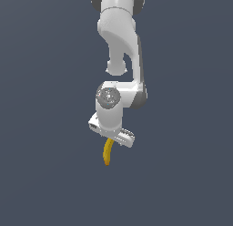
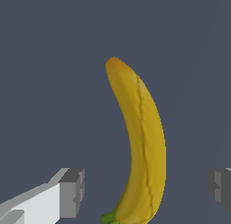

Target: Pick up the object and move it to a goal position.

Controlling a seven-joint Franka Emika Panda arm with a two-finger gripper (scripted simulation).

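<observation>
The banana [image 2: 142, 142] is yellow and curved, with a brownish end and a green stem tip at the picture's edge. In the wrist view it lies between the two fingers of my gripper [image 2: 146, 191]. The jaws stand wide apart, with a clear gap between each grey pad [image 2: 72, 191] and the banana, so nothing is gripped. In the exterior view the banana [image 1: 107, 153] sticks out from under the white hand [image 1: 111, 129], which is right above its stem end and hides the fingers.
The ground [image 1: 182, 175] is a plain dark grey-blue surface all around. The white arm [image 1: 120, 43] reaches in from the exterior view's top. No goal marker shows.
</observation>
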